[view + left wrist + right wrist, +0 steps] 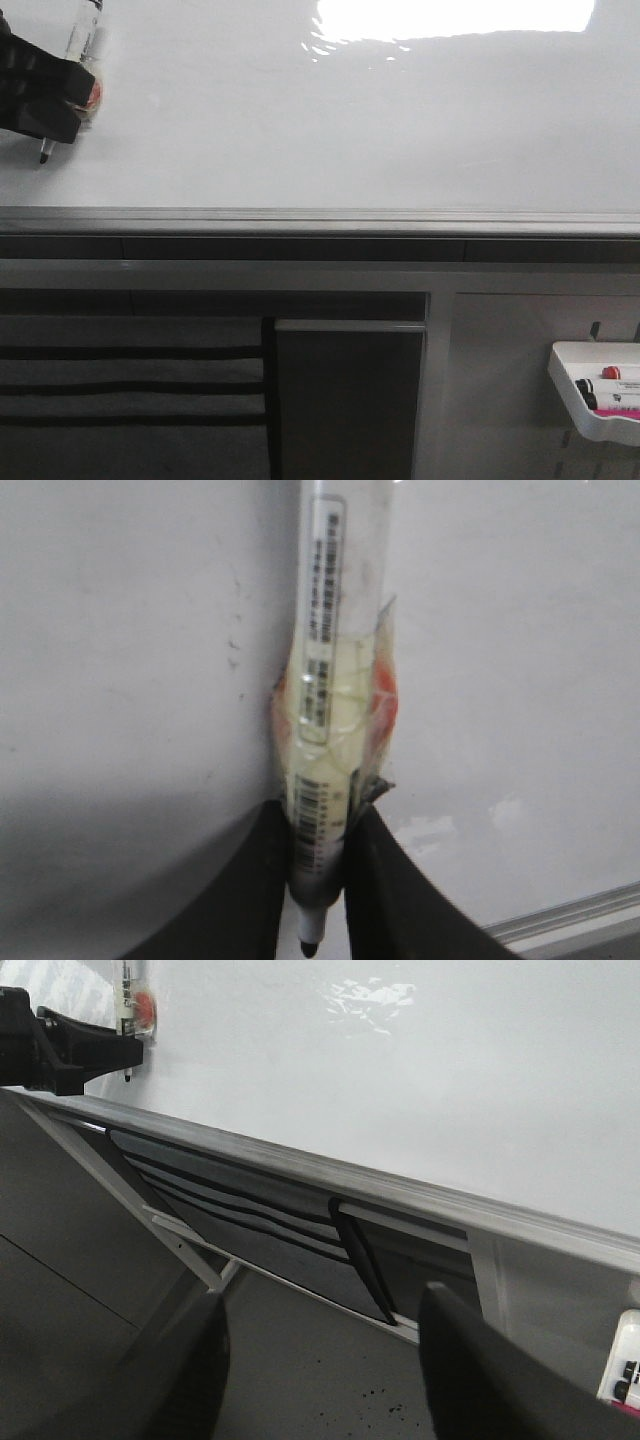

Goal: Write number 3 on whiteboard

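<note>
The whiteboard [350, 120] fills the upper half of the front view, glossy and white. I see no number 3 on its visible surface. My left gripper [72, 115] is at the board's far left, shut on a clear-bodied marker [88, 40] wrapped in yellowish tape. The marker's black tip [44, 158] points down just above the board's lower edge; whether it touches the board is unclear. In the left wrist view the black fingers [385, 880] clamp the marker [330, 680] against the white board [130, 630]. My right gripper [320, 1305] hangs open and empty below the board.
A grey metal rail [320, 220] runs along the board's lower edge. Bright glare [450, 15] sits at the top. Below are a striped grey panel [130, 380], a dark panel [350, 400] and a small white tray [575, 385] holding markers at the lower right.
</note>
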### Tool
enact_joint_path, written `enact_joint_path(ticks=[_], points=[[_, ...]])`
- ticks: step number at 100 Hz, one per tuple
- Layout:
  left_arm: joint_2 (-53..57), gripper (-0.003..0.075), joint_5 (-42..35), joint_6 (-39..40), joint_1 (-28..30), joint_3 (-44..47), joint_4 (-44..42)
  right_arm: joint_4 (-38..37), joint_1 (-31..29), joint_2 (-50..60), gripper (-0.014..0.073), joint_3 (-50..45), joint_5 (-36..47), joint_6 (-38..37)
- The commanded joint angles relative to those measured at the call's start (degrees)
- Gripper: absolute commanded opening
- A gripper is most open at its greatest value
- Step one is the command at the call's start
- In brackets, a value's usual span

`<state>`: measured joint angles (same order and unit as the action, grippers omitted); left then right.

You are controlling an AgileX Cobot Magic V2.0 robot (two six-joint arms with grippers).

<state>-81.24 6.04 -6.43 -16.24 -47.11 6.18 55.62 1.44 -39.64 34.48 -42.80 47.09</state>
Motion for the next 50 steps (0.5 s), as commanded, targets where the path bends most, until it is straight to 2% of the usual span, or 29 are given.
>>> enact_joint_path(ticks=[1,9,21,37,50], points=[[1.58,-0.0017,-3.26,0.38,-0.44,-1.93,0.03,2.86,-0.21,-0.32,0.0376,2.05,1.34,0.78],[2.17,-0.002,0.06,0.19,-0.56,-2.35,-1.09,2.86,-0.21,-0.32,0.0376,2.05,1.47,0.78],[3.64,-0.002,11.99,-0.64,-2.26,-5.4,-4.74,2.86,-0.21,-1.91,0.0376,3.6,-1.29,0.66],[5.57,-0.002,29.87,-11.7,-7.17,-11.5,-1.93,0.3,-0.21,-8.44,0.0376,8.94,-8.94,0.91],[6.31,-0.002,37.74,-23.48,-10.88,-14.47,6.7,-2.72,-0.21,-13.97,0.0375,14.12,-15.49,4.06]])
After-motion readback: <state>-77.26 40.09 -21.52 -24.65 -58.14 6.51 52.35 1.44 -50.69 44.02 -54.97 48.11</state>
